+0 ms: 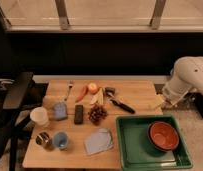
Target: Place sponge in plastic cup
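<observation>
- The hand (pixel 161 102) hangs at the 3 o'clock edge of the wooden surface (pixel 140 92), below the bulky white arm (pixel 192 75); it is open
- The small thick light-blue sponge block (pixel 60 110) lies toward 9 o'clock, well apart from the hand, between the taller white cup (pixel 39 116) and the dark remote (pixel 79 114)
- The short blue plastic cup (pixel 60 140) stands upright at the sponge's 6 o'clock, with a shiny metal can (pixel 43 139) just beside it at its 9 o'clock
- The task looks unstarted (the sponge is not yet grasped)
- Risks, as I judge them:
- a reach across could brush the dark grapes (pixel 97 114) or the remote
- a wide approach may knock the white cup
- the flat blue-grey cloth (pixel 99 141) could be mistaken for the sponge
- an off-centre release may tip the light cup or land the sponge against the can
</observation>
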